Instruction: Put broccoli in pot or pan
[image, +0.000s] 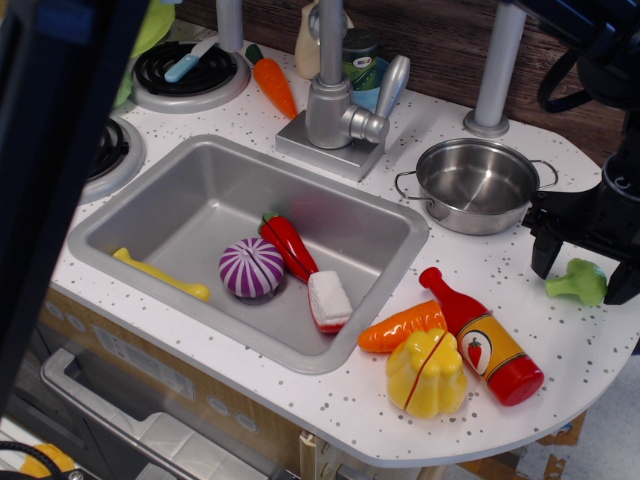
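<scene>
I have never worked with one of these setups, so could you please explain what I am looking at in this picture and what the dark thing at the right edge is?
This is one camera looking down at a toy kitchen counter from the front. The dark thing is the robot's gripper. Its two black fingers hang open on either side of the small green broccoli, which lies on the counter; nothing is held yet. Just left stands the empty steel pot, where the broccoli should go. Nearby lie a red ketchup bottle, a carrot and a yellow pepper. The sink holds a purple onion and other toys. The big blurred blue shape at left is too close to identify.
</scene>
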